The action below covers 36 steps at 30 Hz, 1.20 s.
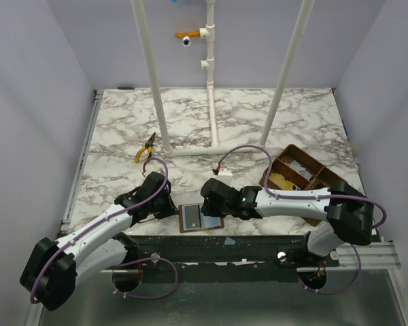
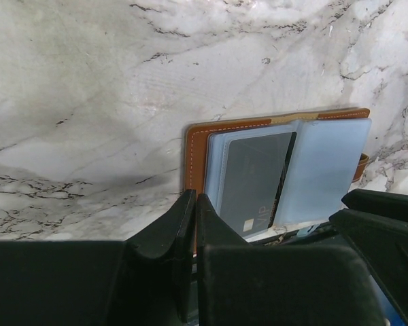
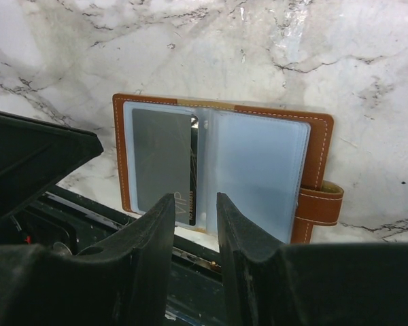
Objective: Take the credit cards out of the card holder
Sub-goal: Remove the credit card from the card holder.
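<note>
The card holder (image 1: 200,219) lies open at the lower centre of the top view, on the marble bench (image 1: 122,129), right at its near edge. Its clear blue-grey pockets face up.

The left gripper (image 1: 171,209) comes from the lower left of the frame. In the left wrist view the left gripper (image 2: 194,217) has its fingers (image 2: 173,231) pressed together on the brown leather edge of the card holder (image 2: 197,149), at its lower left corner.

The right gripper (image 1: 209,207) reaches in from the right. In the right wrist view its fingers (image 3: 156,238) stand apart, released, at the lower edge of the card holder (image 3: 319,149). The gap of the right gripper (image 3: 194,210) is in line with the middle fold.

A grey card (image 3: 162,159) sits in the left pocket. A dark card (image 3: 194,170) shows as a thin strip beside it. The right pocket looks clear and pale. The snap tab (image 3: 321,204) sticks out at the lower right of that frame.

At the right of the top view stands a brown divided basket (image 1: 275,163). A yellowish card (image 1: 279,180) and a pale card (image 1: 301,165) lie in its compartments. Pliers (image 1: 146,148) with yellow handles lie on the bench at the centre left, well apart from the holder.
</note>
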Each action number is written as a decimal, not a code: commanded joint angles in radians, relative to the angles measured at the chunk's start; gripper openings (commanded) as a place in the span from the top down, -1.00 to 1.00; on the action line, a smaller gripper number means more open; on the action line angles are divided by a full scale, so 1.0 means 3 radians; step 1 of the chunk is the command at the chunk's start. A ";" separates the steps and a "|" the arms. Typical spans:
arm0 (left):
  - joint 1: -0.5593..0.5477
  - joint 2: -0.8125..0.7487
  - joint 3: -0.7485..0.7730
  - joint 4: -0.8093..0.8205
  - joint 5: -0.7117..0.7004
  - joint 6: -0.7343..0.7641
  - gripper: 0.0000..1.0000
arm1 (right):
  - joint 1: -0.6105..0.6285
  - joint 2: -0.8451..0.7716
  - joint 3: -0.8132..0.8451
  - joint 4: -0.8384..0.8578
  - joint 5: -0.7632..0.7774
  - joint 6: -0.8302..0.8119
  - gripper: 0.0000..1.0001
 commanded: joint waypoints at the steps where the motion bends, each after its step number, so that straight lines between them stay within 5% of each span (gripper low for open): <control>1: 0.0013 0.0026 -0.0067 0.0125 -0.0033 -0.0042 0.86 | -0.0014 0.0066 0.0084 0.0155 -0.0113 -0.0028 0.30; 36: -0.0310 0.0436 -0.0040 0.0487 0.0128 -0.0191 0.90 | -0.0302 0.0185 -0.0640 0.1210 -0.0724 0.0218 0.38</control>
